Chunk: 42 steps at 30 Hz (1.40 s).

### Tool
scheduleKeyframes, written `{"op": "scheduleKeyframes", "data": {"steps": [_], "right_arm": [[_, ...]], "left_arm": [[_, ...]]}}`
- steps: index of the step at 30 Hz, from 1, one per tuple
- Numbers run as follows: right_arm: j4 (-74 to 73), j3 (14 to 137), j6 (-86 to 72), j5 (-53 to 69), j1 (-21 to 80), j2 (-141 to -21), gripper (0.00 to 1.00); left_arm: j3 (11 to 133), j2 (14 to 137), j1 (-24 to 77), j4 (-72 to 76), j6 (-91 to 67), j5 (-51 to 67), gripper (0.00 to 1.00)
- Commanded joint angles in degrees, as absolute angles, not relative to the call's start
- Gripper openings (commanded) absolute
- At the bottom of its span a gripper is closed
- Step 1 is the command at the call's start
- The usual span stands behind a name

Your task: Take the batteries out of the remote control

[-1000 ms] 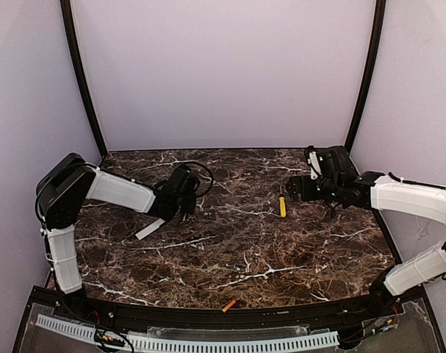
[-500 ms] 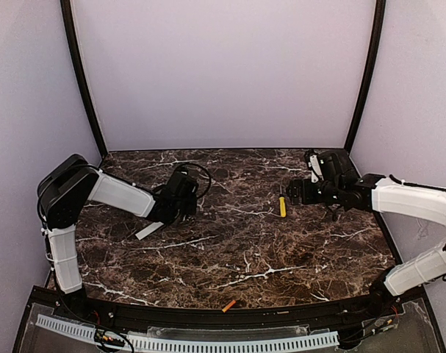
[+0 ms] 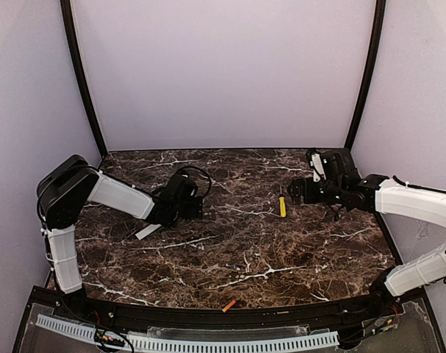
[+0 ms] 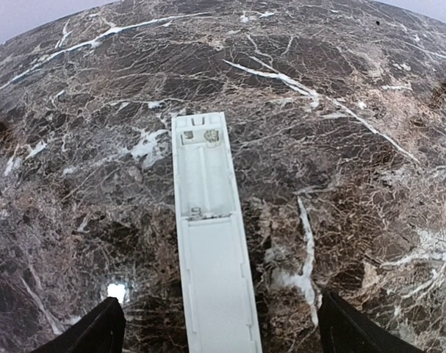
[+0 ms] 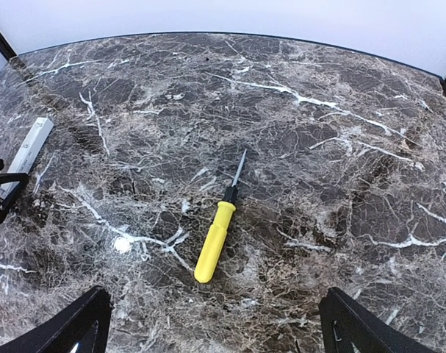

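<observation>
The remote control (image 4: 211, 272), a slim white bar, lies flat on the marble with its back up. Its battery compartment at the far end is uncovered and holds nothing. My left gripper (image 4: 219, 334) stands open astride the remote's near end, its fingers well clear on both sides. From above, the remote (image 3: 148, 231) sticks out to the lower left of the left gripper (image 3: 181, 213). One small orange battery (image 3: 228, 304) rests on the black front rim. My right gripper (image 5: 211, 334) hangs open over bare marble, close to a yellow screwdriver (image 5: 215, 239).
The yellow screwdriver (image 3: 283, 207) lies right of centre, just left of the right gripper (image 3: 296, 190). In the right wrist view the remote (image 5: 28, 154) shows at the far left. Black posts and lilac walls close the back and sides.
The left gripper has opened and let go of the remote, which now lies flat on the marble. The right gripper has shifted slightly and stayed open.
</observation>
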<state>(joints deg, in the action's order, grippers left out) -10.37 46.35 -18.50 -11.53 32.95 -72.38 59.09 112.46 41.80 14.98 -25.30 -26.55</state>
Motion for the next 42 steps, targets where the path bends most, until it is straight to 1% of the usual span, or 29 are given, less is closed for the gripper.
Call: {"op": "scheduleKeyframes", "data": {"steps": [1, 9, 13, 16, 22, 26, 33, 37, 40, 42], "right_arm": [[-9.27, 46.99, -13.88, -12.55, 32.72, -70.62, 0.99], [-5.40, 48.80, -4.75, -12.73, 30.54, -69.28, 0.99], [-2.25, 48.34, -2.62, -12.87, 28.78, -67.91, 0.98], [-1.81, 48.64, -2.34, -13.05, 26.47, -67.16, 0.99], [-0.27, 46.97, -4.19, -12.19, 20.14, -65.28, 0.99], [2.41, 44.37, -3.26, -13.77, 18.26, -63.94, 0.99], [6.43, 39.92, -4.15, -13.41, 15.18, -63.10, 0.99], [10.31, 36.98, -2.39, -15.03, 14.43, -63.39, 0.99], [14.08, 34.30, -0.30, -16.31, 14.20, -63.10, 0.99], [18.58, 30.90, 3.78, -16.10, 14.06, -62.57, 0.99]], "left_arm": [[57.88, 105.50, 42.22, 12.91, -20.11, -28.44, 0.93], [51.39, 90.44, 41.01, 15.95, -3.34, -36.90, 0.93], [48.82, 86.24, 39.23, 17.17, 3.18, -42.62, 0.98], [46.36, 83.65, 37.55, 18.41, 5.72, -46.22, 0.99], [38.91, 77.04, 30.15, 24.00, 6.07, -50.06, 0.98], [35.76, 75.02, 24.45, 25.42, 6.37, -48.90, 0.99], [29.56, 78.73, 19.32, 38.54, 12.99, -49.02, 0.98], [26.29, 80.88, 16.25, 44.33, 12.22, -45.25, 0.99], [23.65, 82.28, 13.81, 50.38, 11.00, -39.74, 0.98], [21.06, 82.71, 12.33, 54.15, 10.26, -36.45, 0.98]]}}
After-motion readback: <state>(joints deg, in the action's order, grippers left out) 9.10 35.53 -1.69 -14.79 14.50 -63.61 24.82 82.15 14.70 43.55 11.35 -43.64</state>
